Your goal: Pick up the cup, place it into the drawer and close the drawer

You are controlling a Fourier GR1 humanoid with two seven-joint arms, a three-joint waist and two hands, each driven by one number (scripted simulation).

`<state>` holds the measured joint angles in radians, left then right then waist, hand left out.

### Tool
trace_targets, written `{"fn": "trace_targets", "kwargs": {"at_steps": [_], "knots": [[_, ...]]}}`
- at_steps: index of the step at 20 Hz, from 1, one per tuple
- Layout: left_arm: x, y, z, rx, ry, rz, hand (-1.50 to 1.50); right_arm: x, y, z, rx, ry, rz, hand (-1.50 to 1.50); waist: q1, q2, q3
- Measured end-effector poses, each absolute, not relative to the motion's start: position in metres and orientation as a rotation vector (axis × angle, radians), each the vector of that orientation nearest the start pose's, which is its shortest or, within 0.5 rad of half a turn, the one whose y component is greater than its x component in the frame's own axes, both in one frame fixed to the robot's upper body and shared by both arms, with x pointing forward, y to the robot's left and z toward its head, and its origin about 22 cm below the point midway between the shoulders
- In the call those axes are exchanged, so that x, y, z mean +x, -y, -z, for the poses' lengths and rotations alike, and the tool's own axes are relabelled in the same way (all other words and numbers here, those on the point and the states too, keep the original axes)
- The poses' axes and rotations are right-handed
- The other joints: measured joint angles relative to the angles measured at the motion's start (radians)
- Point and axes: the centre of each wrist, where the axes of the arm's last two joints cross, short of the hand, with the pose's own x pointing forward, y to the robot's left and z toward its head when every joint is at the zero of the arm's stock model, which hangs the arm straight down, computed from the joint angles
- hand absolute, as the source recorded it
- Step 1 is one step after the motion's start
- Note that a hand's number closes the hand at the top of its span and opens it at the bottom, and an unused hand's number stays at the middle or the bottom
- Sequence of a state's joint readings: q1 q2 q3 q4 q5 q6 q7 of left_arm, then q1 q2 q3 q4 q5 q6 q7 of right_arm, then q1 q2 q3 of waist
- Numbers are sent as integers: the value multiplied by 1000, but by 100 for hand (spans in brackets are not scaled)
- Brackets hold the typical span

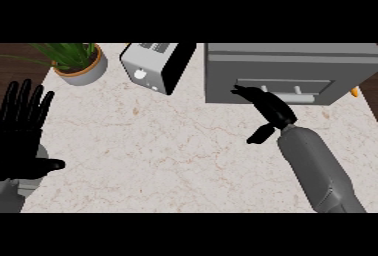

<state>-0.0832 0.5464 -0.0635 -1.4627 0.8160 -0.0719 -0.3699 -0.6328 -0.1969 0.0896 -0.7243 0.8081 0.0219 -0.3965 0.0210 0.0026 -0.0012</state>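
A grey drawer unit (288, 62) stands at the back right of the marble counter (162, 150). Its drawer front (284, 90) with a pale handle looks pushed in flush. My right hand (267, 111) stretches toward that front, its straight fingertips (242, 91) at the drawer's left end and its thumb hanging down. My left hand (22, 135) rests open at the left edge, fingers up. No cup shows anywhere in the head view.
A toaster (155, 65) sits at the back centre, left of the drawer unit. A potted plant (77, 62) stands at the back left corner. A small orange thing (356, 92) peeks out by the unit's right side. Dark floor borders the counter's left edge.
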Motion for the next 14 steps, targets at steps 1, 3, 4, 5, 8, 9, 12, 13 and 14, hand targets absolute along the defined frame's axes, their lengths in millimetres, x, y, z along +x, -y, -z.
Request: {"fn": "trace_targets", "kwargs": {"at_steps": [1,3,4,5,8,9,12,13,14], "knots": [[263,-344,-46,-270,1883,-191,-150,381,224,11,-410,1556,-1225,-150,2,-1,-1],[259,-346,-42,-283,1881,-189,-150,392,230,5,-391,1561,-1218,-150,6,-5,-3],[261,-345,-44,-285,1882,-189,-150,396,234,3,-378,1570,-1218,-150,8,-7,-5],[262,-345,-45,-286,1883,-187,-150,400,238,-1,-366,1574,-1222,-150,10,-8,-5],[267,-343,-44,-292,1890,-189,-150,411,244,-10,-340,1571,-1235,-150,14,-8,-6],[268,-341,-42,-299,1886,-185,-150,413,247,-12,-339,1575,-1238,-150,18,-8,-7],[267,-342,-43,-315,1882,-173,-150,419,256,-19,-322,1573,-1236,-150,32,-7,-6],[269,-337,-41,-319,1884,-169,-150,421,258,-21,-312,1574,-1236,-150,35,-5,-6],[270,-338,-40,-318,1886,-168,-150,422,259,-22,-303,1574,-1232,-150,36,-4,-7]]}}
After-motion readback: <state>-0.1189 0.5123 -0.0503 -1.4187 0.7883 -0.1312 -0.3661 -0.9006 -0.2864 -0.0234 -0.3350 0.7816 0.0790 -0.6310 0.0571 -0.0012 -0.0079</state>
